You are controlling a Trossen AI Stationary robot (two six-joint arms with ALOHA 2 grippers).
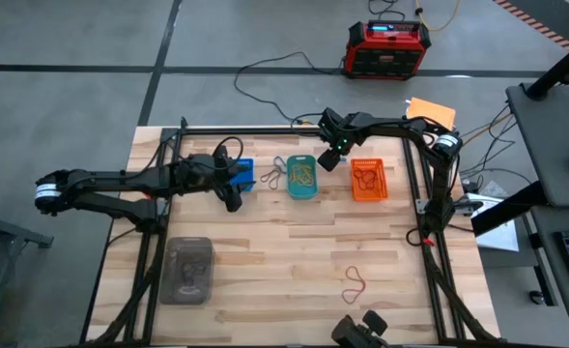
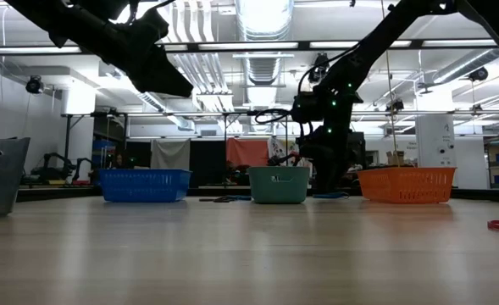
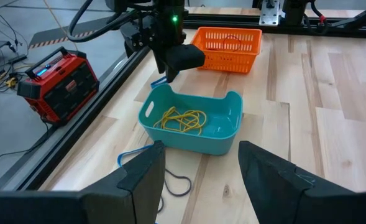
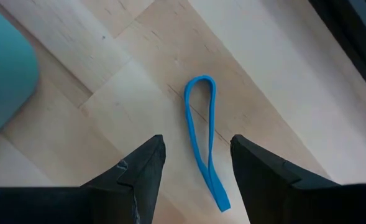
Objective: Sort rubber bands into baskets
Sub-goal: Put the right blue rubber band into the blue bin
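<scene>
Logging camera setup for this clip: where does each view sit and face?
High: overhead, straight down; both arms, teal basket.
Low: table-top height, level across; arms come in from above.
Left wrist: past the open left gripper toward the teal basket.
Right wrist: down past the open right gripper at a blue rubber band.
Only the high and low views show all three baskets.
</scene>
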